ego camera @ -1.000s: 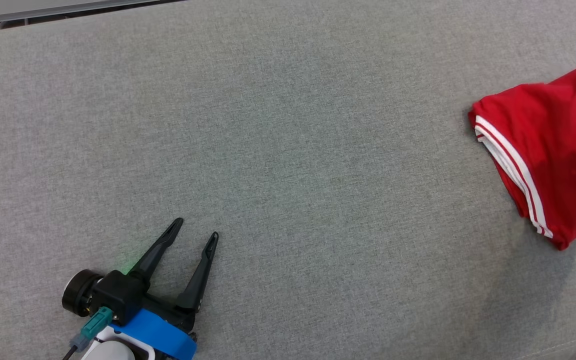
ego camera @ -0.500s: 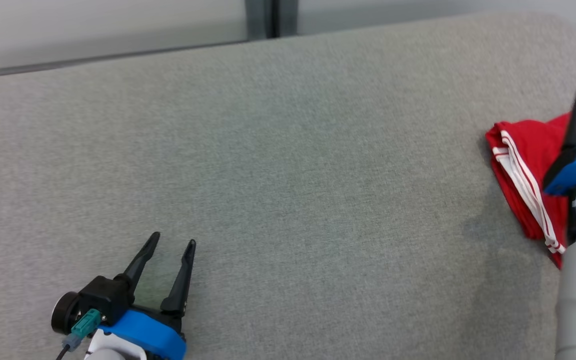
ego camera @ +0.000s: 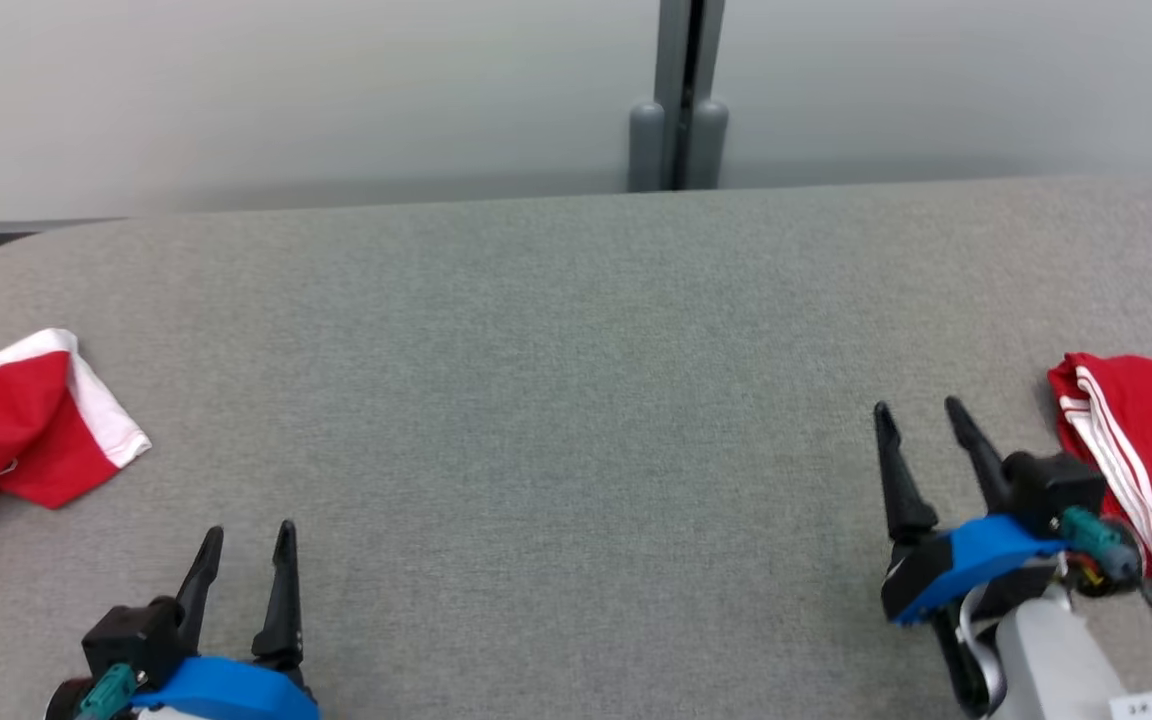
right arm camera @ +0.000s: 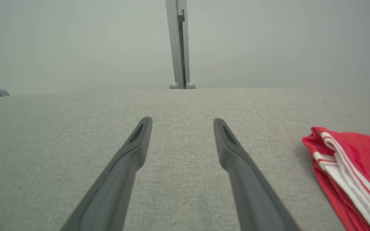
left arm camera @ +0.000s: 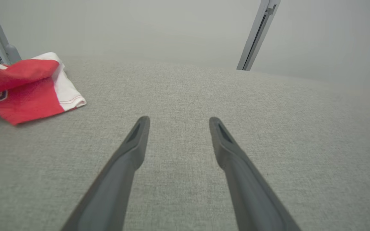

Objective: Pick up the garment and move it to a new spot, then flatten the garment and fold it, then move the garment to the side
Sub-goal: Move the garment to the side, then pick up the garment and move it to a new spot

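A folded red garment [ego camera: 1151, 450] with white stripes lies at the right edge of the grey fabric table [ego camera: 576, 350]; the right wrist view has it at the lower right [right arm camera: 352, 160]. My right gripper [ego camera: 918, 408] stands open just left of it, apart from the cloth, with nothing between its fingers [right arm camera: 182, 121]. My left gripper [ego camera: 249, 532] is open and empty at the lower left [left arm camera: 178, 119]. A second, crumpled red garment [ego camera: 6, 425] with a white band lies at the table's left edge, up and left of the left gripper [left arm camera: 27, 86].
A pale wall with a grey vertical post [ego camera: 676, 110] rises behind the table's far edge. The table corners at the far left and right are rounded. Bare grey fabric spans the stretch between the two grippers.
The head camera has tilted up and turned, so the whole picture shifted. The right gripper has come off the folded garment and now stands open beside it. The left gripper stays open.
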### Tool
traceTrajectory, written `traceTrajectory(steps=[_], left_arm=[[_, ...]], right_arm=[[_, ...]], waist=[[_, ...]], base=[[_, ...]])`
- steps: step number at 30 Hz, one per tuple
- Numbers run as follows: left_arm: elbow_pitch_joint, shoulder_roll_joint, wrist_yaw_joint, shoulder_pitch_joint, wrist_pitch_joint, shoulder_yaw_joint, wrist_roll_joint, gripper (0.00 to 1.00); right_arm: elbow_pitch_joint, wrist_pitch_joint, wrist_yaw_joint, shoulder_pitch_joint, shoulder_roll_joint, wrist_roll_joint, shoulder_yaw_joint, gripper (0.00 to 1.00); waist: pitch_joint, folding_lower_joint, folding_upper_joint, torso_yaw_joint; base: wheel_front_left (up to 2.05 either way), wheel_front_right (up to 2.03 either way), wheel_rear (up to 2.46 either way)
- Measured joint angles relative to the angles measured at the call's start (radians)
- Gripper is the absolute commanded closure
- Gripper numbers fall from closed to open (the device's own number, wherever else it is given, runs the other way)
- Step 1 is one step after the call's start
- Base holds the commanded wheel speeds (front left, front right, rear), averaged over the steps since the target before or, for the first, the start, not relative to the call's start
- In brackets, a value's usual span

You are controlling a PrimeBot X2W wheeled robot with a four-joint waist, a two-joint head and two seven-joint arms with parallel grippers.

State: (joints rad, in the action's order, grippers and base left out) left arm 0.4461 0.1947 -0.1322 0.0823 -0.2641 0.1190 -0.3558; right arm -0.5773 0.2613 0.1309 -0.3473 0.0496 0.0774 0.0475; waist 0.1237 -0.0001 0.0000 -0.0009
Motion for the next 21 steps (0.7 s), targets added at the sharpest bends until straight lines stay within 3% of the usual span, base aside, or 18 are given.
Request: traceTrajectory(steps=[5,21], left_arm=[[0.025,-0.044,0.000,-0.041,0.000,-0.059,0.032,0.00],[0.022,-0.106,0.000,-0.140,0.000,-0.085,0.081,0.00]], right_arm=[[0.024,0.000,0.000,0.104,0.000,0.067,-0.082,0.00],[0.044,0.000,0.000,0.229,0.001,0.100,-0.081,0.00]], waist=[[-0.059,0.0000,0.0000,0.029],[-0.157,0.0000,0.0000,0.024]], base=[[0.00,0.00,0.00],[0.00,0.00,0.00]])
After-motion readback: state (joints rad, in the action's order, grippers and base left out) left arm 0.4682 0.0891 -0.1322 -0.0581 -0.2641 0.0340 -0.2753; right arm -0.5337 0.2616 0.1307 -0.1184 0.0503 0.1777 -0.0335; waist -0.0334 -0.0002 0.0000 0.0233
